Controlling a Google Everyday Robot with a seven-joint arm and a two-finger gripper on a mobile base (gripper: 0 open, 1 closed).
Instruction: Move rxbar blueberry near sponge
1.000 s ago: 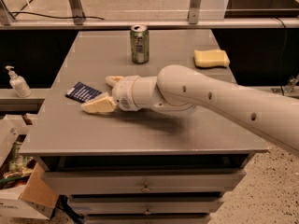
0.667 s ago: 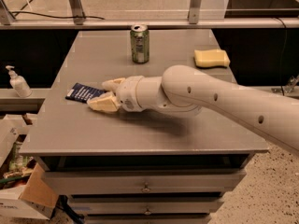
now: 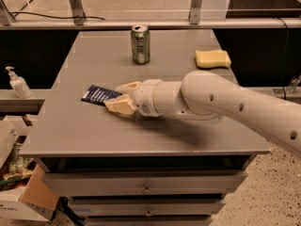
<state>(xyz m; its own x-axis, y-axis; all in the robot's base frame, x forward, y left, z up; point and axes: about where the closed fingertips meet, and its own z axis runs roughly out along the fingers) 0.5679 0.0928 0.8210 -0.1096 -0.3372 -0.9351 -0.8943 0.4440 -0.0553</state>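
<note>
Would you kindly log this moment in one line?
bar: flat on table | hand: open, at bar's end | sponge: far corner, apart from bar

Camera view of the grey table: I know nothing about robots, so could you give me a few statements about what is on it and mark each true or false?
1. The rxbar blueberry lies flat on the left part of the table. True.
2. The sponge touches the bar. False: it sits apart, near the far right corner.
3. The green can stands upright at the back. True.
4. The gripper is over the sponge. False: it is at the bar's right end, with its fingers spread.
</note>
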